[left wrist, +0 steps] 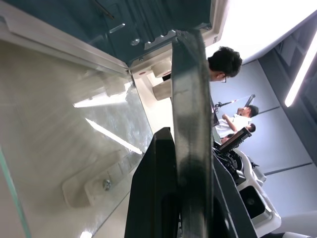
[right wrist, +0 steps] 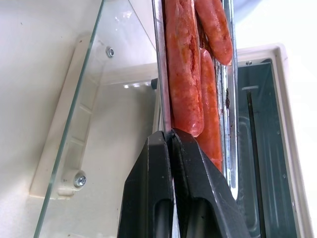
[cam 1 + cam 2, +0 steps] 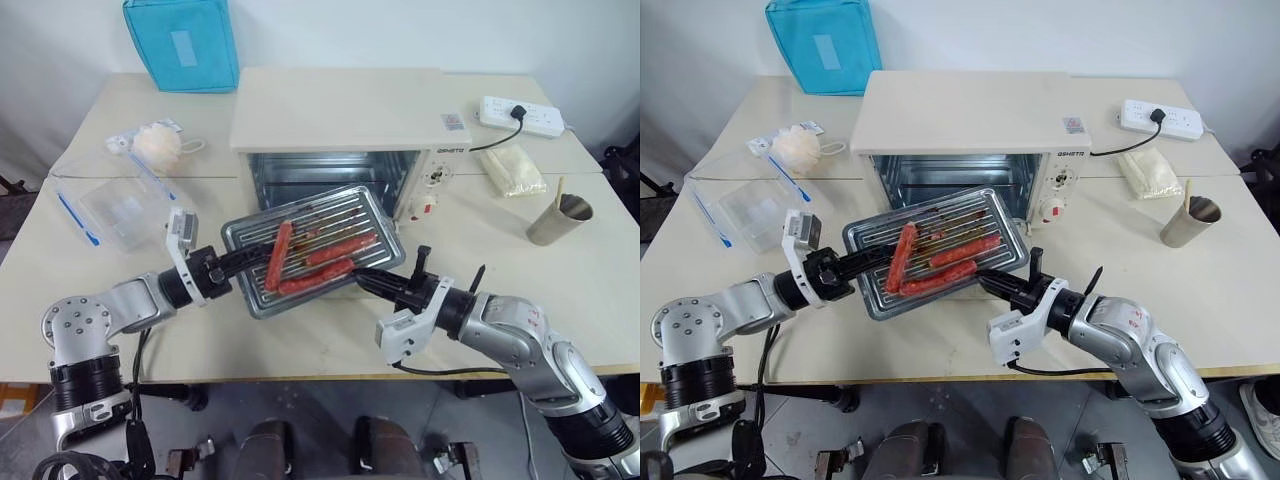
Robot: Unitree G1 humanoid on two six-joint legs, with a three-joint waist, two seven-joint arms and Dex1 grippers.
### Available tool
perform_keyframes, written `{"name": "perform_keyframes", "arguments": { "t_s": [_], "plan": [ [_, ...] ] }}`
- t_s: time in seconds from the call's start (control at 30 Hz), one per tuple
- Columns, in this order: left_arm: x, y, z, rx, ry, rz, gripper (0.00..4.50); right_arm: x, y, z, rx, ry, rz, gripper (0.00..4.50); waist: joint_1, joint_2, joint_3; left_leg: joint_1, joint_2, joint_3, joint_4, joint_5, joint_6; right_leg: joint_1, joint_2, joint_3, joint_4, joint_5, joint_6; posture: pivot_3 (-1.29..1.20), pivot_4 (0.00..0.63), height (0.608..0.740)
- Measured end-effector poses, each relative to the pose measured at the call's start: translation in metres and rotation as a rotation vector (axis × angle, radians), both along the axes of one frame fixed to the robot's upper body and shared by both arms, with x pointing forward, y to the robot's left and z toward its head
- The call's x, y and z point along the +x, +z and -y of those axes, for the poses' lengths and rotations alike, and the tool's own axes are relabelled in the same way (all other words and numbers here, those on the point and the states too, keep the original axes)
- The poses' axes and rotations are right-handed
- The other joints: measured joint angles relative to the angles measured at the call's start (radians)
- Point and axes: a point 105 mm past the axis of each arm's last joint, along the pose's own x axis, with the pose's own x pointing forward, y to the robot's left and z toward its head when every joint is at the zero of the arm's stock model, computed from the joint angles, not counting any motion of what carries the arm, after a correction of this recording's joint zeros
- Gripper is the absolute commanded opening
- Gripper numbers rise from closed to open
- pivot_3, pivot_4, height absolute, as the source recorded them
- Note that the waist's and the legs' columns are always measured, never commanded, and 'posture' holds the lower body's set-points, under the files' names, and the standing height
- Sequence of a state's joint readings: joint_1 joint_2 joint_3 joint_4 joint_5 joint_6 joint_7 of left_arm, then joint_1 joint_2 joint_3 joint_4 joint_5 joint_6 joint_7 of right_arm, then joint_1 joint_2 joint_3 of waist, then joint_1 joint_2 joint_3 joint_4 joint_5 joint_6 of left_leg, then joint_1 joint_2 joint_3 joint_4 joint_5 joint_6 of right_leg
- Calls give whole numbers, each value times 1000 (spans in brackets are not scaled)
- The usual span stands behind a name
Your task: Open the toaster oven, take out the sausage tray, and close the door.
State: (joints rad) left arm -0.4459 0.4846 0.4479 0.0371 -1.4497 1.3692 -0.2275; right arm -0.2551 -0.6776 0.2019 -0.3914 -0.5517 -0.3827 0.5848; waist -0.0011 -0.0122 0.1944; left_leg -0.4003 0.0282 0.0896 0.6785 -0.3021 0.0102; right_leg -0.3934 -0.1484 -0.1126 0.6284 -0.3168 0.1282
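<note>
The cream-white toaster oven [image 3: 340,110] stands at the middle of the table with its cavity open. Its glass door [image 2: 124,124] lies folded down flat, and the bar handle [image 2: 64,144] shows through the pane. The shiny sausage tray [image 3: 240,235] hangs tilted in the air in front of the opening, carrying three red sausages [image 3: 278,256] on its wire rack. My left gripper [image 3: 243,262] is shut on the tray's left rim [image 1: 190,124]. My right gripper [image 3: 362,276] is shut on the tray's right front edge, close to the sausages [image 2: 183,74].
A clear plastic box with blue clips [image 3: 115,200] and a white mesh sponge [image 3: 158,145] lie on the left of the table. A blue bag [image 3: 183,42] stands at the back. On the right are a power strip [image 3: 520,115], a packet [image 3: 515,168] and a metal cup [image 3: 560,220].
</note>
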Motion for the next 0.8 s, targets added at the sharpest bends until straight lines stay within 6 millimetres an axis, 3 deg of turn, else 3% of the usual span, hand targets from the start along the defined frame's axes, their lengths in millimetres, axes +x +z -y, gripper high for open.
{"name": "perform_keyframes", "arguments": {
  "t_s": [0.13,0.17,0.23,0.5,0.63,0.7,0.8],
  "plan": [
    [-3,-2,-2,-61,-9,-66,23,-1,0,0,34,14,-69,0,0,0,0,0,0,0,0,0,0,0,0,0,0,0,0,0,150,740],
    [-5,-2,-3,-81,-11,-82,0,-2,0,-1,51,21,-95,512,0,0,0,0,0,0,0,0,0,0,0,0,0,0,0,0,150,740],
    [-6,-3,-15,-128,37,-122,0,-2,2,4,82,17,-137,1057,-2,0,0,2,0,0,-1,0,0,1,0,1,0,0,0,0,150,740],
    [-15,-10,-60,-287,246,-166,0,6,-2,41,156,-47,-315,3830,1,0,0,7,0,2,-2,-1,1,5,-1,3,-1,0,0,0,150,740],
    [-50,-36,-75,-299,299,-214,0,19,-9,79,241,-141,-452,3663,-5,-1,0,14,0,6,-7,-3,2,9,0,6,-4,0,0,0,150,740],
    [-64,-47,-79,-332,328,-234,0,23,-13,95,304,-185,-516,3156,-3,-1,0,14,1,6,-7,-3,2,9,0,5,-5,0,-1,0,150,740],
    [-74,-44,-85,-384,371,-187,0,24,-19,103,342,-184,-574,2114,3,-1,0,14,0,4,-4,-4,2,11,-1,5,-7,-1,-1,0,150,740]
  ]
}}
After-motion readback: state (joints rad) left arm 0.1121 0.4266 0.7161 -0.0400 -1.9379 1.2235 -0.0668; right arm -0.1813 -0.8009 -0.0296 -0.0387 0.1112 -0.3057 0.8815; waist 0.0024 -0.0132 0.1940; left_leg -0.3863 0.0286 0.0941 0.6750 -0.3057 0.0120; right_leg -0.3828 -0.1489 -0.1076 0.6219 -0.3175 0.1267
